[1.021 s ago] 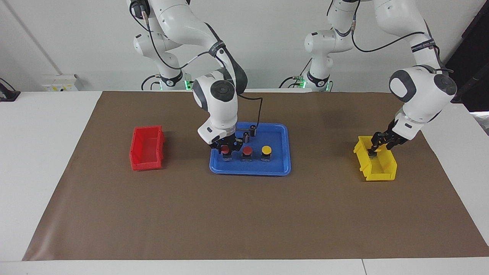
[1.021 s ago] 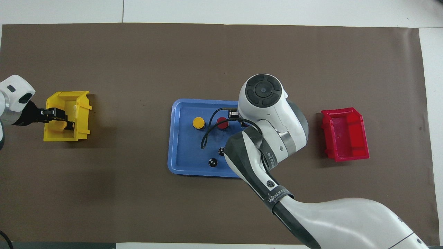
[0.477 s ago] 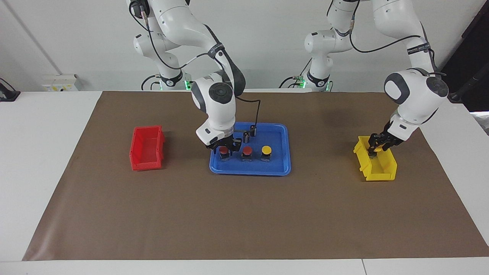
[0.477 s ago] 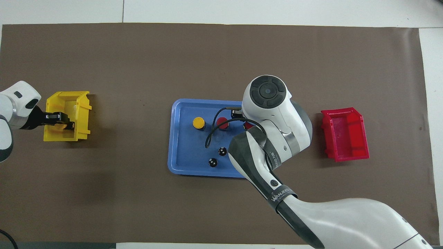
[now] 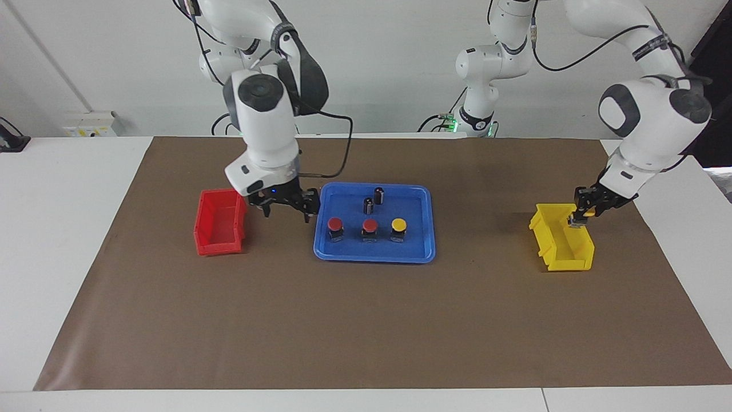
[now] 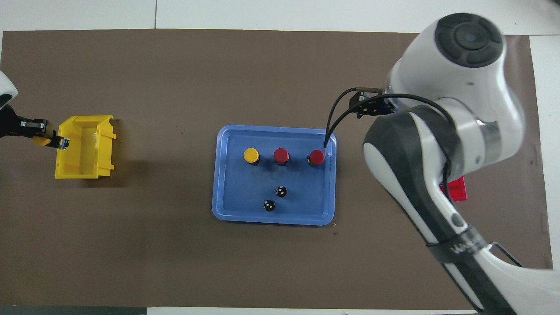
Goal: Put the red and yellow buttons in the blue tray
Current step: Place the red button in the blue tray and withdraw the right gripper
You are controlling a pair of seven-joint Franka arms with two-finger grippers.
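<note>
A white worktop [image 5: 63, 240] carries a brown mat [image 5: 366, 320]; beside the mat's corner, against the plain white wall [image 5: 389, 51], sits a socket box [image 5: 91, 123].

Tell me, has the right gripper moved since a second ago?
Yes. The right gripper has left the red button in the blue tray and now hangs open between tray and red bin.

3 buttons [image 5: 367, 227] in tray [image 5: 420, 249], btwn 2 bins [image 5: 219, 223].

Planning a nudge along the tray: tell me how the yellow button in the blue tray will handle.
The yellow button probably slides rather than rolls: its base looks boxy and flat. Its cap is wider than the base, so a high push may tip it. The blue tray has a low rim that should stop it.
</note>
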